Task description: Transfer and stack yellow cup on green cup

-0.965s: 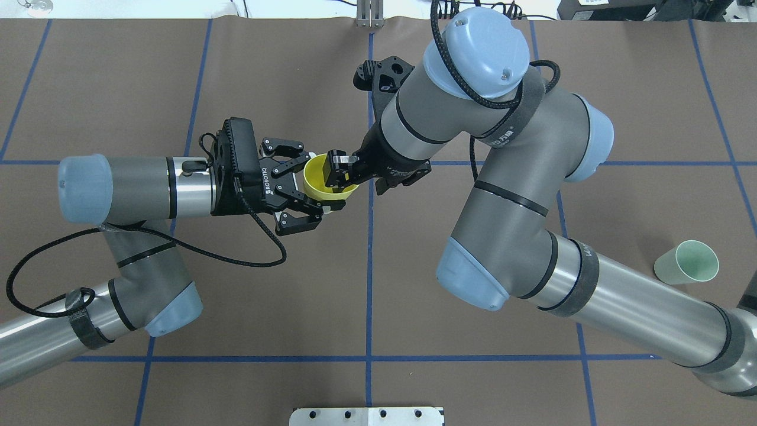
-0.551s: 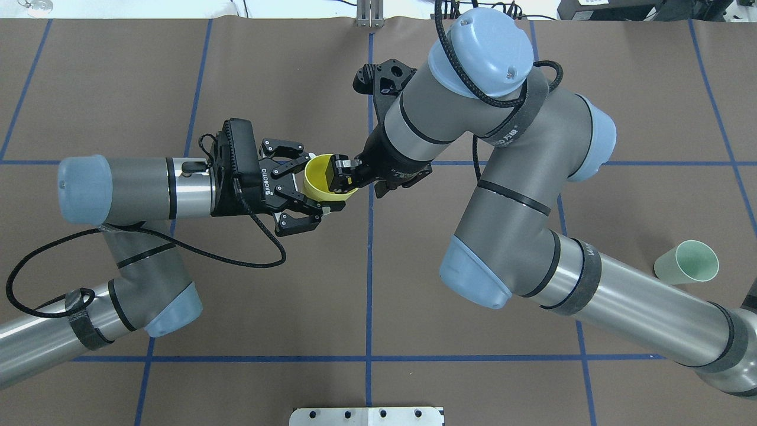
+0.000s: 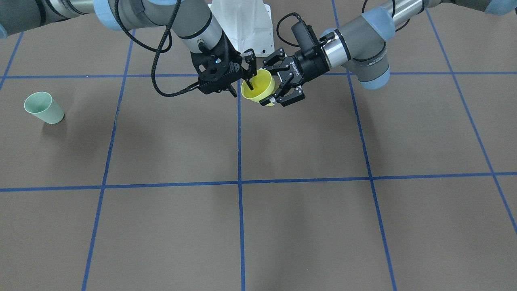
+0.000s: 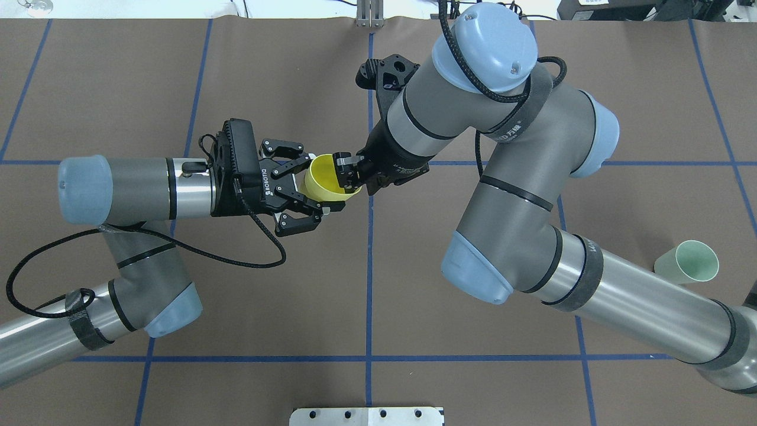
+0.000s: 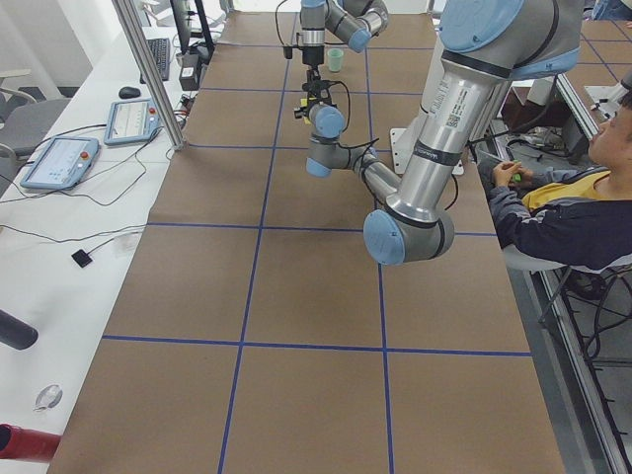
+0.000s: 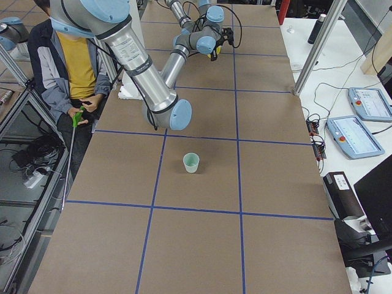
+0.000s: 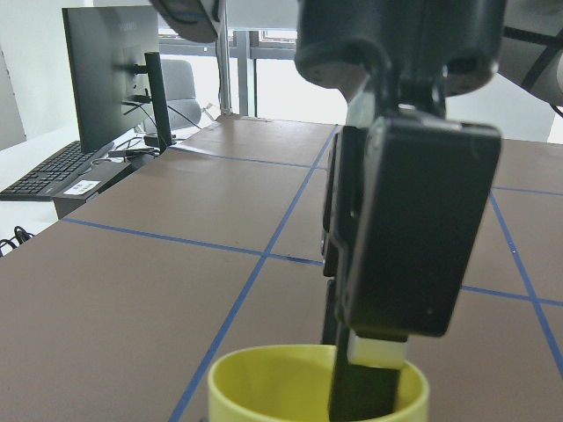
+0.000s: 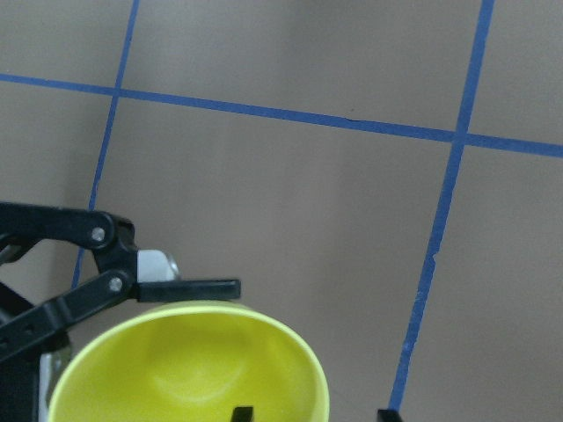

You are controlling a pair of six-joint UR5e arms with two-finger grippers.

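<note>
The yellow cup [image 4: 322,180] hangs above the table's middle, its mouth tilted up toward the right arm. My right gripper [image 4: 346,171] is closing on its rim, one finger inside and one outside. In the left wrist view that finger [image 7: 413,237] dips into the yellow cup [image 7: 264,387]. My left gripper [image 4: 318,182] holds the cup, its fingers on either side of the cup's body. The front view shows the same: yellow cup [image 3: 260,87], left gripper [image 3: 264,85], right gripper [image 3: 250,81]. The green cup [image 4: 689,263] stands upright and alone far out on the right side of the table, also the green cup [image 3: 43,107].
Blue tape lines divide the brown mat into squares. A metal plate [image 4: 366,416] sits at the near edge in the overhead view. The right arm's long link [image 4: 621,302] passes close by the green cup. A seated person [image 6: 67,61] is beside the robot's base.
The right gripper has closed further on the yellow cup's rim. The left gripper has kept its place and its spread.
</note>
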